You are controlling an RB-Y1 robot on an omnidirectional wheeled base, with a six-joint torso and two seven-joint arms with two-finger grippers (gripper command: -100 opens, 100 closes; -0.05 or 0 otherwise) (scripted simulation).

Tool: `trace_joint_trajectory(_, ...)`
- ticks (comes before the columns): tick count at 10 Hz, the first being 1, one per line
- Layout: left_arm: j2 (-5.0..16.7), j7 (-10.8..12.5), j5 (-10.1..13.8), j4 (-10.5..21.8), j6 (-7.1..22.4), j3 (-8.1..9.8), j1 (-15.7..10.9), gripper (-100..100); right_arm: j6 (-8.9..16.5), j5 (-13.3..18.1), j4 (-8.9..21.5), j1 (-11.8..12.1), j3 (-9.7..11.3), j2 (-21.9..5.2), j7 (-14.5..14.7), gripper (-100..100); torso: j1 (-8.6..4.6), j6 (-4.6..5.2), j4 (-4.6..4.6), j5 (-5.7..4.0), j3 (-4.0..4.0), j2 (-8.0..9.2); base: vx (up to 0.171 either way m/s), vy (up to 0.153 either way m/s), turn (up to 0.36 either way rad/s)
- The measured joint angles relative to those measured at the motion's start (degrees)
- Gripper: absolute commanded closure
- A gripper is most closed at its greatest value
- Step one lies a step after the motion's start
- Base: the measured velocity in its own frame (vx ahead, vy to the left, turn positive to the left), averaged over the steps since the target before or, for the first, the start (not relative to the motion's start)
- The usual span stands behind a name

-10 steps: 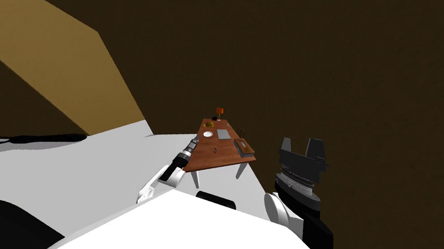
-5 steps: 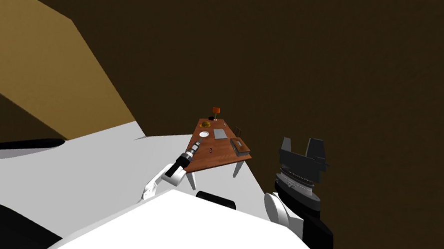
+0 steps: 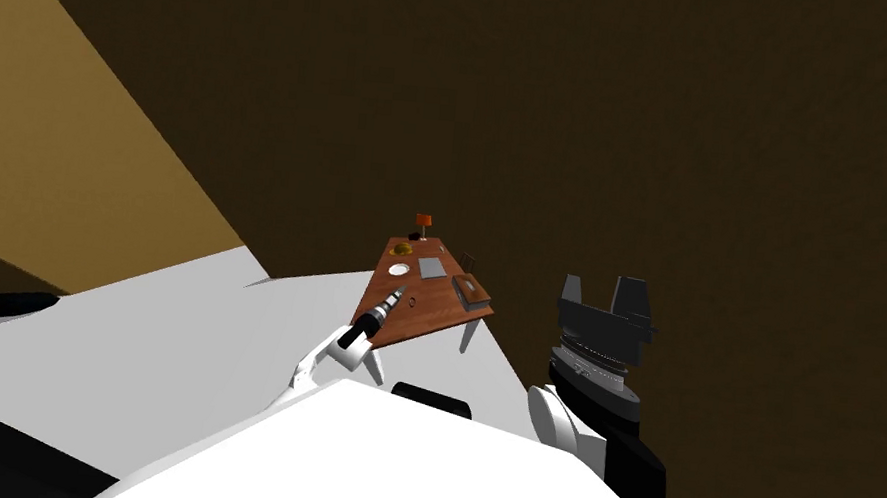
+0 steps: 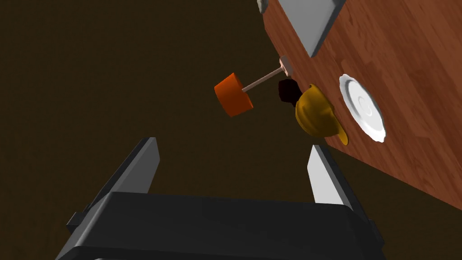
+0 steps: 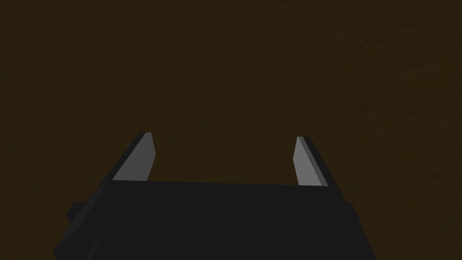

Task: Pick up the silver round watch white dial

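**Watch sits just off the left gripper's tips, at their 4 o'clock**

Farthest left, the left arm stretches over the near left edge of the wooden table [image 3: 433, 317]. The left gripper [image 3: 398, 291] points toward 1 o'clock, its two fingers spread wide with nothing between them. Its line of sight runs toward the table's far end, where an orange lamp [image 4: 233, 95], a yellow cap [image 4: 316, 113] and a white plate [image 4: 363, 107] stand.

Just beside the fingertips, at about 4 o'clock from them in the head view, what I take for the watch [image 3: 412, 301] lies on bare wood. It appears as a small dark ring, too small to read its dial, its colour or which way its strap runs. As I judge it, the gripper is aimed past the watch, so the hand needs to swing right and tip down onto it.

A grey slab [image 3: 432, 267] lies at the watch's 1 o'clock and a shallow box [image 3: 469, 290] at its 2 o'clock.

Farthest right, the right gripper [image 3: 604, 289] hangs well apart from the table, fingers spread and empty. The left arm is plainly the nearer one.
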Motion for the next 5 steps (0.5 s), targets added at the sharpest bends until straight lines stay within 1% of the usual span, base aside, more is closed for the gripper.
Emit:
trace_joint_trajectory(1, 1.1, -0.4, 0.3, 1.6, 2.1, -0.74, -1.5, -100, 0.0, 0.0, 0.0, 0.0, 0.0, 0.0, 0.0, 0, -0.09, 0.02, 0.00, -0.02, -0.02, -0.05, 0.034, -0.088, -0.170)
trace_joint_trajectory(2, 2.7, -0.7, 0.8, 3.9, 3.8, -1.50, -2.7, -100, 0.0, 0.0, 0.0, 0.0, 0.0, 0.0, 0.0, 0, -0.14, 0.00, -0.01, -0.03, -0.03, -0.04, 0.039, -0.088, -0.158)
trace_joint_trajectory(3, 4.1, -1.0, 1.2, 6.4, 5.0, -2.32, -3.5, -100, 0.0, 0.0, 0.0, 0.0, 0.0, 0.0, 0.0, 0, -0.16, 0.00, -0.01, -0.04, -0.03, -0.05, 0.032, -0.057, -0.051)
trace_joint_trajectory(4, 4.6, -1.2, 1.3, 6.9, 6.3, -2.71, -3.7, -100, 0.0, 0.0, 0.0, 0.0, 0.0, 0.0, 0.0, 0, -0.08, -0.03, 0.00, -0.03, -0.01, -0.02, 0.019, -0.050, -0.100)
trace_joint_trajectory(5, 4.6, -1.8, 1.0, 8.2, 7.8, -3.27, -4.1, -100, 0.0, 0.0, 0.0, 0.0, 0.0, 0.0, 0.0, 0, -0.05, -0.01, 0.00, -0.01, 0.01, 0.03, 0.028, -0.069, -0.193)
